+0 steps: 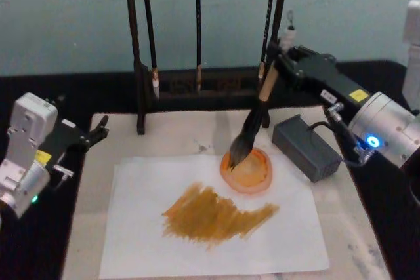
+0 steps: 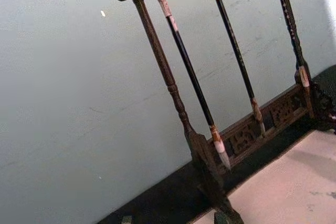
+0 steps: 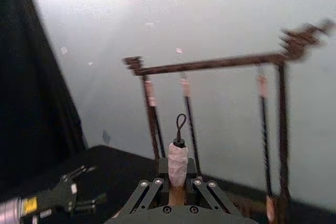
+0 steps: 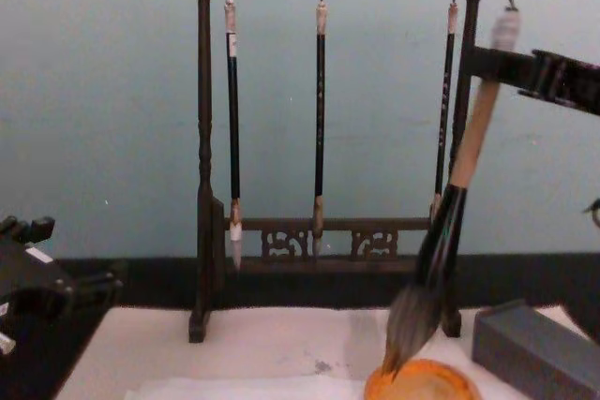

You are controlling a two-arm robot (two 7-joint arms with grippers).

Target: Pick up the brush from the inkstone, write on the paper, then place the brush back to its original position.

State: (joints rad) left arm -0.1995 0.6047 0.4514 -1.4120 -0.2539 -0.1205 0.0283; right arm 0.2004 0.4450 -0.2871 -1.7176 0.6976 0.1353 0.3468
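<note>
Head view: brush point(image 1: 256, 119) tuft on inkstone point(image 1: 261, 178).
Right gripper point(image 1: 275, 54): pinching handle.
Left gripper point(image 1: 102, 130): spread, left of inkstone.
Your grip: wood handle; tuft soft, light.

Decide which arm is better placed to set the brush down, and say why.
Right. The right gripper grips the brush near its top, with the tuft at the orange dish. The left gripper sits far off to the left, away from the brush.

One big brush point(image 1: 259, 106), plus three slim brushes point(image 1: 197, 24) on one wooden rack point(image 1: 134, 63). One sheet of white paper point(image 1: 144, 240), one orange dish point(image 1: 259, 178), one grey block point(image 1: 307, 147), one off-white mat point(image 1: 88, 188). Two grippers: left gripper point(image 1: 98, 132), right gripper point(image 1: 274, 54).
</note>
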